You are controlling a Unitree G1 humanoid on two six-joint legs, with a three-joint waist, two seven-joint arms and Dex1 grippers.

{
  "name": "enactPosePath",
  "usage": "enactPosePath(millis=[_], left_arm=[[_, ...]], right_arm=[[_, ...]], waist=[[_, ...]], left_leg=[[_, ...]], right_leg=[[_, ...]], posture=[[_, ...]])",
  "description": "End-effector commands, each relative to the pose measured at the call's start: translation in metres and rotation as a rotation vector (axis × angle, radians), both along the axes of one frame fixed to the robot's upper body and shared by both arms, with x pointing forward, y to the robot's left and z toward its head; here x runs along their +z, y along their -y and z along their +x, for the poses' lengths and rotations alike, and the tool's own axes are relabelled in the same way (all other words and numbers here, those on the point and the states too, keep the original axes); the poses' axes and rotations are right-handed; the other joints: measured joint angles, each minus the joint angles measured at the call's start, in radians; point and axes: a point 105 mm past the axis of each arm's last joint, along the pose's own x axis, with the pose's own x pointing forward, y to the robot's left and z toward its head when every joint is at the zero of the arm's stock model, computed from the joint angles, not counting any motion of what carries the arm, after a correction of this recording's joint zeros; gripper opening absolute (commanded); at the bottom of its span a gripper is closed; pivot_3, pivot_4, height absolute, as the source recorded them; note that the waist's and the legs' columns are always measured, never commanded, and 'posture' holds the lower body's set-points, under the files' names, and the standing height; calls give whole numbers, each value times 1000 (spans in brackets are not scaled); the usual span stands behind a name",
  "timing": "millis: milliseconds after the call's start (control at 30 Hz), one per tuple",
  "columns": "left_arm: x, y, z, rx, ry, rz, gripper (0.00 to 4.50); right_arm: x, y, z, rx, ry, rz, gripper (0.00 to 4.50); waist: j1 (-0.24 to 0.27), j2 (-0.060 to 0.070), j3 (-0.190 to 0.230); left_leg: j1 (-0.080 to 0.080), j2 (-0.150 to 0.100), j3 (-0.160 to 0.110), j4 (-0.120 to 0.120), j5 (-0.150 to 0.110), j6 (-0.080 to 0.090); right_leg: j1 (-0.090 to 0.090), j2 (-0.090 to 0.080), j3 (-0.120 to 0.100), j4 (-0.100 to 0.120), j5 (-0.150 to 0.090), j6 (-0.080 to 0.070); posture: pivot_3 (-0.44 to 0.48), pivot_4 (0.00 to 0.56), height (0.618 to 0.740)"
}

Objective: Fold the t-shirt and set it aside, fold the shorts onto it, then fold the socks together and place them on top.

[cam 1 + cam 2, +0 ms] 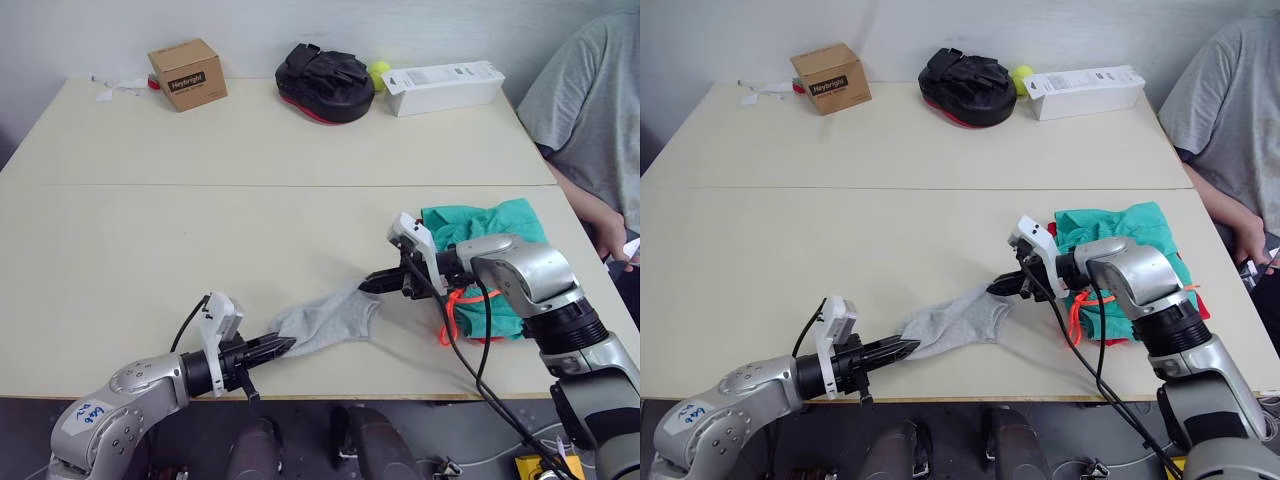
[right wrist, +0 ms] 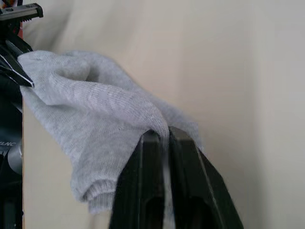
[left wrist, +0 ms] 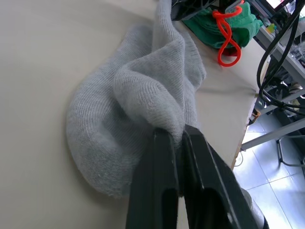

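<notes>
Left tool clamped on one end of grey socks, right tool clamped on the other end, socks stretched between them low over desk near its front edge, teal shorts folded on red t-shirt just behind right tool.

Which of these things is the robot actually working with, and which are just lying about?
In use: socks, held by left gripper and right gripper; shorts; t-shirt underneath.
Lying about: cardboard box, black bag, white box, yellow ball.
</notes>
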Motion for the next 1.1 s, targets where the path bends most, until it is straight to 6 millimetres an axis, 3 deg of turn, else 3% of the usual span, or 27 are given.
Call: enactPosePath(millis=[33,167,200,300,333,400,467,633,700,833,933,1100], left_arm=[[7,-7,-5,-16,52,20,1649],[20,-23,-9,-63,105,11,2872],[22,-29,-12,-97,118,30,3172],[33,-46,-8,-136,186,53,3172],[40,-48,-5,-153,214,32,3211],[53,-45,6,-179,287,2,2789],[59,-35,15,-229,356,-3,2288],[44,0,27,-364,437,47,691],[39,10,34,-359,457,34,42],[7,21,44,-339,399,110,14],[-14,18,49,-288,367,205,14],[-27,7,44,-236,330,248,14]], right_arm=[[21,15,5,-13,139,43,1670],[31,32,-1,9,222,93,3003],[34,35,-4,15,240,121,3047],[41,33,-14,30,251,216,3047],[41,30,-18,40,258,240,2715],[38,17,-28,84,300,283,2389],[30,4,-36,107,366,302,1737],[2,-23,-41,103,487,284,2],[-17,-29,-40,74,447,240,0],[-43,-35,-43,80,453,170,0],[-47,-28,-40,43,472,138,0],[-44,-2,-38,-37,478,124,0]], waist=[[1,0,0],[2,1,0],[2,1,0],[2,2,1],[0,4,2],[1,4,2],[2,4,2],[-2,5,3],[-6,5,2],[-2,5,2],[-4,5,2],[1,5,2]], left_leg=[[0,0,0,0,0,0],[0,0,0,0,0,0],[0,0,0,0,0,0],[0,0,0,-1,-1,0],[0,0,0,-1,-1,0],[1,0,0,-1,-1,1],[0,1,-1,-1,-1,1],[1,0,1,-1,0,-2],[1,0,2,-1,0,-3],[1,0,2,0,0,-3],[1,0,2,0,0,-2],[3,0,1,0,-1,0]], right_leg=[[0,0,0,0,0,0],[0,0,0,-1,-1,-1],[0,0,0,-1,-1,-1],[0,0,-1,-1,-1,-2],[0,0,-1,-1,-1,-2],[0,0,-1,-1,-1,-2],[0,1,-1,0,-1,-2],[1,1,0,0,0,0],[0,1,0,-1,1,0],[0,1,0,0,1,0],[0,1,0,0,1,0],[1,1,1,1,1,0]], posture=[[0,150,740],[0,150,740],[0,150,740],[0,150,740],[0,150,740],[0,150,740],[0,150,740],[0,150,740],[0,150,740],[0,150,740],[0,150,740],[0,150,740]])
